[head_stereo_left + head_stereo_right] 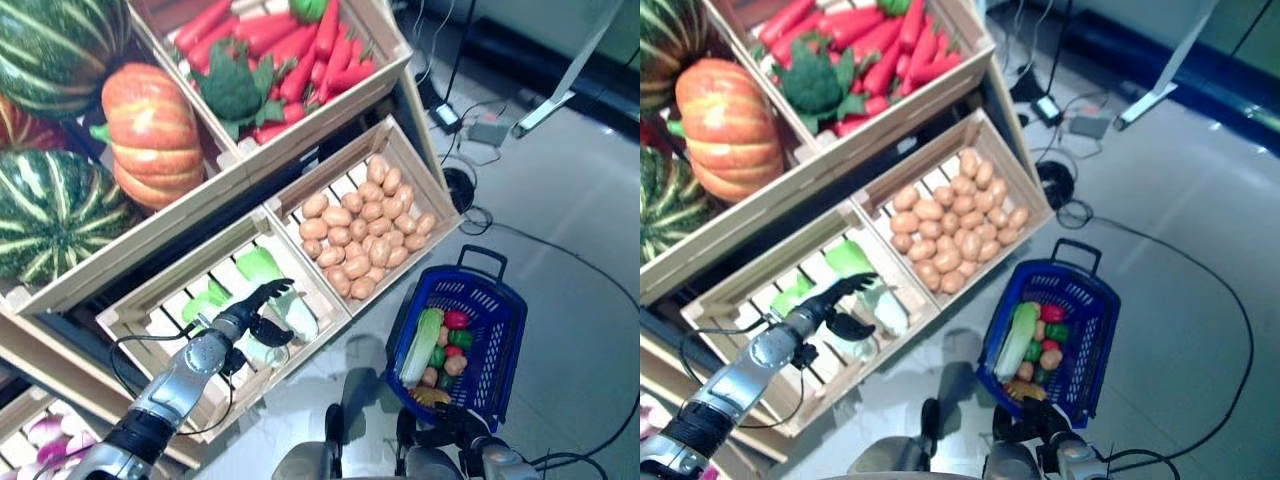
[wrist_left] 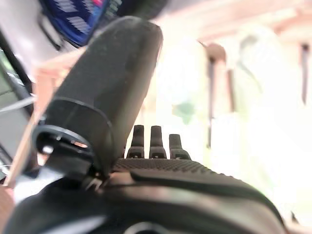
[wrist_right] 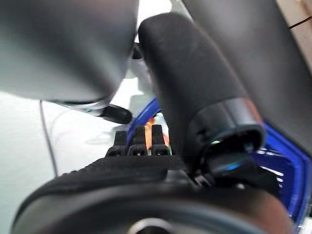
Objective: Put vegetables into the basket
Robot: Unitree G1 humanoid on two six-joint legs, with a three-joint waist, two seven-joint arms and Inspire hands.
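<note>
**Left hand over the cabbage crate, basket on the floor**

Nearest the robot, the right hand (image 1: 470,440) shows only at the lower edge of the eye views, at the near rim of the blue basket (image 1: 500,330); its fingers are open. The basket stands on the floor and holds a pale cabbage (image 1: 422,345) along with red, green and yellow vegetables. To its left, the left hand (image 1: 262,305) reaches into the front wooden crate (image 1: 130,310), fingers spread and thumb apart, over the green-and-white cabbages (image 1: 262,268); no grip is visible. Beside that crate lies the potato crate (image 1: 365,225). Farther back sit carrots (image 1: 300,45), broccoli (image 1: 232,88) and an orange pumpkin (image 1: 150,135).
</note>
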